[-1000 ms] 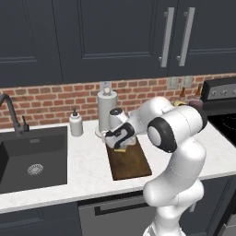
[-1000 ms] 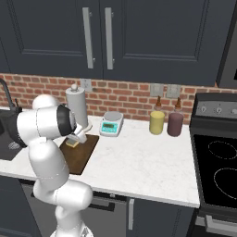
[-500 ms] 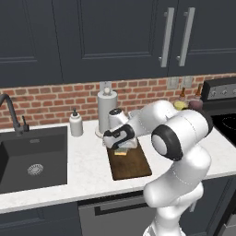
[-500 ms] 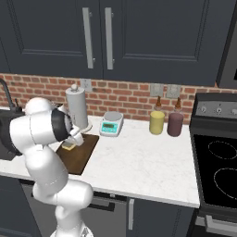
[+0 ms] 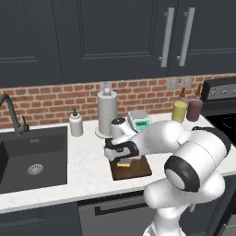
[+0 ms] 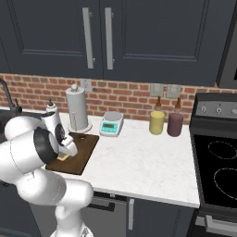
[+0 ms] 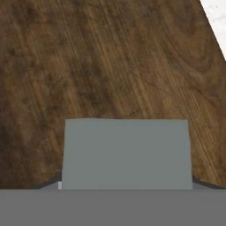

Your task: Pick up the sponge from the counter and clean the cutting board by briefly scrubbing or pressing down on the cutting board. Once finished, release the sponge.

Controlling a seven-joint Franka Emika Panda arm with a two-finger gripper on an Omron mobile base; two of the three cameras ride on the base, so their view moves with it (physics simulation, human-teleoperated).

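Observation:
The dark brown cutting board (image 5: 136,170) lies on the white counter (image 5: 87,173) in front of the paper towel roll. My gripper (image 5: 122,156) reaches down over the board's left part, shut on the sponge (image 5: 123,164), whose yellow body shows just under the hand against the wood. From the right, the sponge (image 6: 63,158) peeks out below the gripper (image 6: 65,151) on the board (image 6: 82,155). Seen from the hand, the sponge's grey top (image 7: 126,152) fills the space between the fingers, with board grain (image 7: 110,57) right behind it.
A dark sink (image 5: 32,159) with a faucet lies to the left, beside a soap dispenser (image 5: 75,124). Paper towel roll (image 5: 107,113) and white-and-teal scale (image 5: 139,121) stand behind the board. Yellow and dark red bottles (image 6: 157,122) and the stove (image 6: 217,157) are to the right.
The gripper has brought the sponge down and toward the front of the board. The arm's elbow has swung lower and nearer the cameras.

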